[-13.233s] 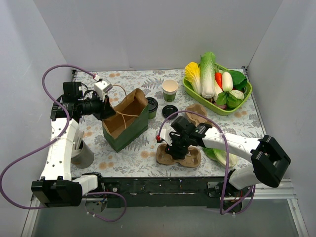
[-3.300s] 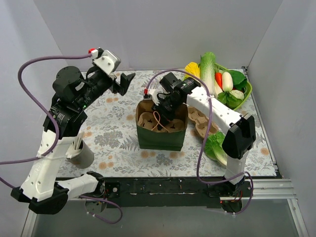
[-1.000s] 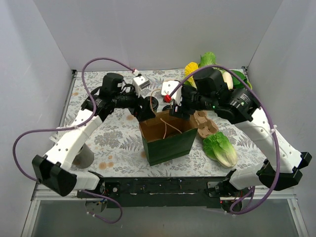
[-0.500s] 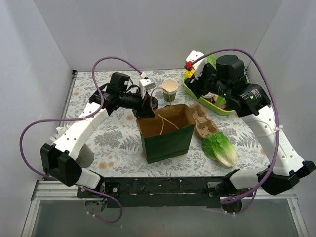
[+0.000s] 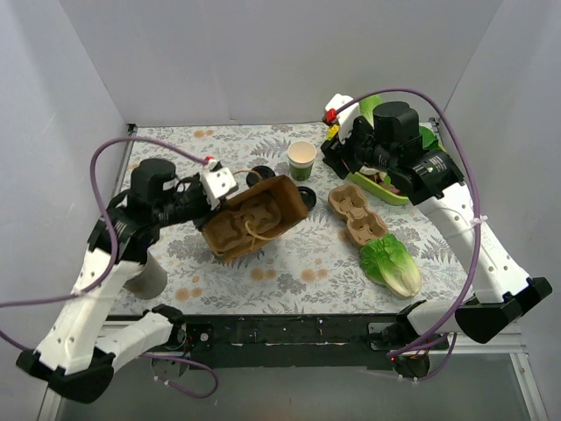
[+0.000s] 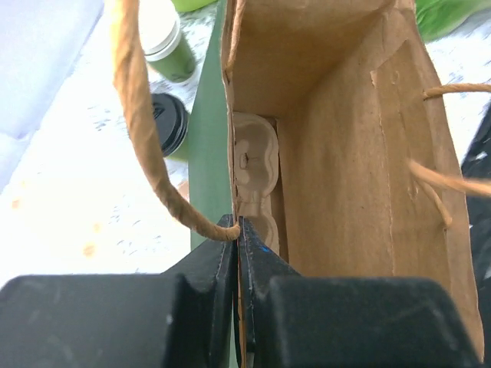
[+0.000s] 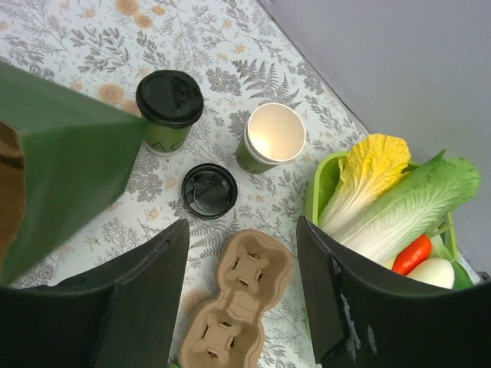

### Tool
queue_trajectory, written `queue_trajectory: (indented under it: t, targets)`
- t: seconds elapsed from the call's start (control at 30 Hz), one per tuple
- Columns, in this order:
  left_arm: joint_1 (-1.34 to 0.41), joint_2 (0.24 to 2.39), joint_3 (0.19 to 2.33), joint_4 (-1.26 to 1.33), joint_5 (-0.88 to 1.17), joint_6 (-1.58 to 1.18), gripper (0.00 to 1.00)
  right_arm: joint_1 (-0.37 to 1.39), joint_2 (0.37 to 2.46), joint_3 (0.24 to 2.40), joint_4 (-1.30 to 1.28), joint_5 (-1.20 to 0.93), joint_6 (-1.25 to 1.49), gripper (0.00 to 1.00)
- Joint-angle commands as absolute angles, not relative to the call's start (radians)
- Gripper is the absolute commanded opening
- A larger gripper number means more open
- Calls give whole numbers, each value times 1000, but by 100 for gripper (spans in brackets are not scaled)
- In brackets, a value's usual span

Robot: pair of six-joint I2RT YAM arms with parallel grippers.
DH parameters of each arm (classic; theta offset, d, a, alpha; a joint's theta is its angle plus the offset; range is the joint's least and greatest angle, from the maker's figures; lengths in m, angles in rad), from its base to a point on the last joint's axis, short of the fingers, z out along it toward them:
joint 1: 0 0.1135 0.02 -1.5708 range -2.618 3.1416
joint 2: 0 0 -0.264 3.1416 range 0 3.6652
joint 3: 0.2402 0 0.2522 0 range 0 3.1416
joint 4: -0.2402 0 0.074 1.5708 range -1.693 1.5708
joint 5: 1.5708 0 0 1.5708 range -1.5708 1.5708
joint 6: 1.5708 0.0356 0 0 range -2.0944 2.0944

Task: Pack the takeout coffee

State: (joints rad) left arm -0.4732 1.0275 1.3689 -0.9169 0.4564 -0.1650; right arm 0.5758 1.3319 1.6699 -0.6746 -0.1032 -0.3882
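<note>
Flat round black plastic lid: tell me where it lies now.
Right wrist view, centre-left: the black lid lies flat on the floral tablecloth, between the lidded green cup, the open paper cup and the brown pulp tray.

The paper bag (image 5: 263,206) hung tipped left of centre, a cup tray (image 5: 248,217) inside it. A lidded cup (image 7: 169,107) stood at the bag's twelve o'clock and the open cup (image 5: 301,158) at its one, with the lid (image 7: 209,190) at the open cup's six. A second tray (image 5: 357,215) lay at the bag's three o'clock, with lettuce (image 5: 390,263) at that tray's five and the basket (image 7: 317,192) at its one.
</note>
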Motion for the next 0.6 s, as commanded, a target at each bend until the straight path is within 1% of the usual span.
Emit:
queue_trajectory:
  t: [0.0, 0.13, 0.27, 0.4, 0.57]
  targets:
    - [-477, 885, 1231, -942, 310, 82, 0, 571, 1338, 1635, -612, -164, -351, 65]
    - [-491, 752, 1128, -931, 314, 152, 0, 571, 1350, 1620, -612, -193, -339, 64]
    - [-494, 694, 1080, -946, 331, 210, 0, 571, 1342, 1594, -611, -204, -331, 64]
    - [-494, 672, 1069, -950, 340, 236, 0, 571, 1321, 1542, -604, -206, -330, 64]
    - [-494, 675, 1068, -943, 350, 261, 0, 571, 1312, 1529, -601, -204, -325, 64]
